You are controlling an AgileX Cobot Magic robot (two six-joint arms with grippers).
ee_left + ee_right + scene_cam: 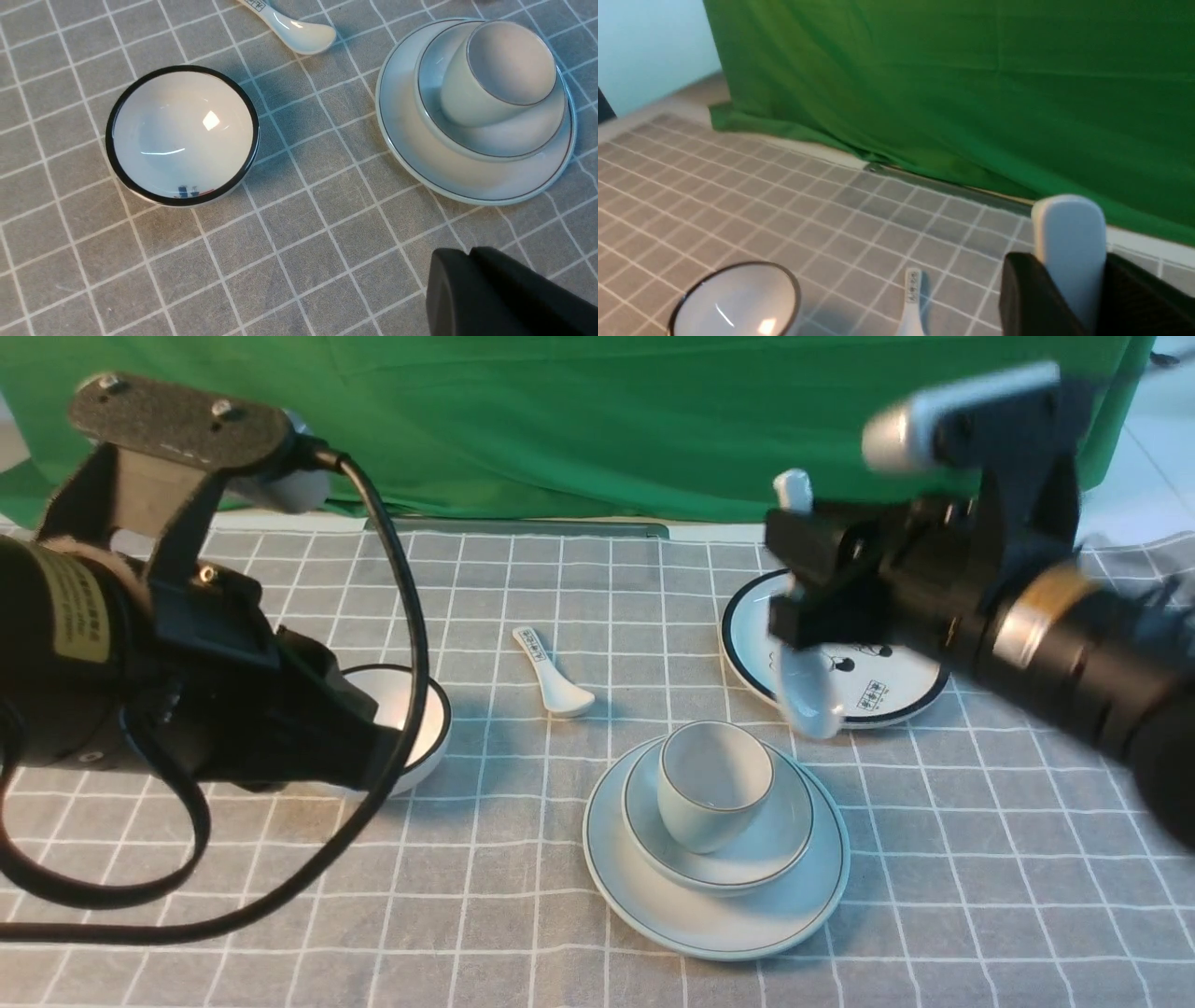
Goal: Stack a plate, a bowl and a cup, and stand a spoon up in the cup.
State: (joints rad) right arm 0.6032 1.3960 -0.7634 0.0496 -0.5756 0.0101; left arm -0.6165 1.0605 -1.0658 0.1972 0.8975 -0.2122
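The pale plate (728, 924) lies on the checked cloth with the shallow bowl (780, 845) in it and the cup (714, 784) standing upright in the bowl. The left wrist view shows the same stack: plate (420, 158), bowl (514, 140), cup (467, 98). My right gripper (794, 588) is shut on the plain white spoon (808, 695), which hangs scoop down just behind and right of the stack. Its handle (1069, 233) sticks up between the fingers. My left gripper (385, 758) is shut and empty, high near the black-rimmed bowl; its tips (469, 254) show over bare cloth.
A black-rimmed white bowl (425, 709) sits at the left, partly behind my left arm. A smaller spoon with printed marks (551, 672) lies behind the stack. A black-rimmed cartoon plate (887, 695) lies under my right gripper. A green curtain (597, 420) closes the back.
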